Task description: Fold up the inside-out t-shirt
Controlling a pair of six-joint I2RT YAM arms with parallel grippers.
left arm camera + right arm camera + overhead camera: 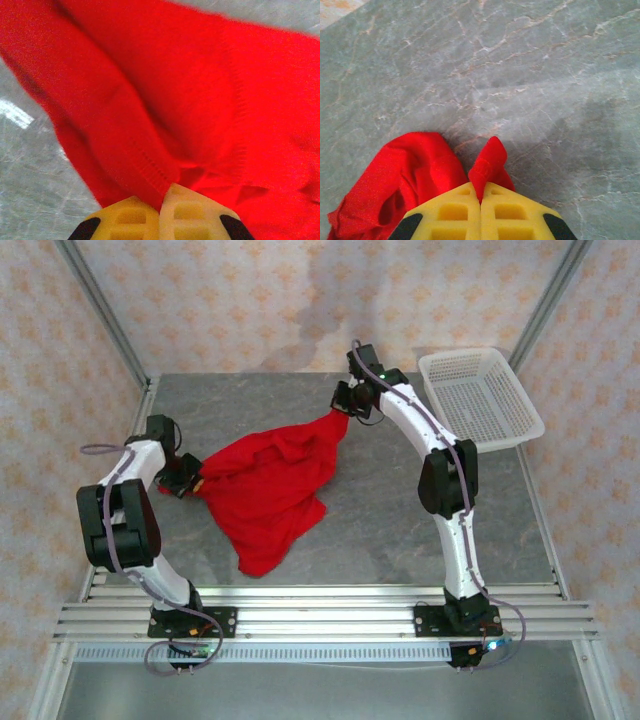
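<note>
1. T-shirt (265,485) sat on the table (400,510), well left of the basket (480,400), bunched and strung between both arms.
2. Left gripper (190,483) was clamped on the shirt edge farthest from the basket, with a seam running in between its pads.
3. Right gripper (345,410) was pinched tight on a fabric tip, at the shirt's basket-side end.
4. Progress: no fold was visible and the cloth was not flat. Judged early, at the spreading stage. Flattening and all folds remained.
</note>
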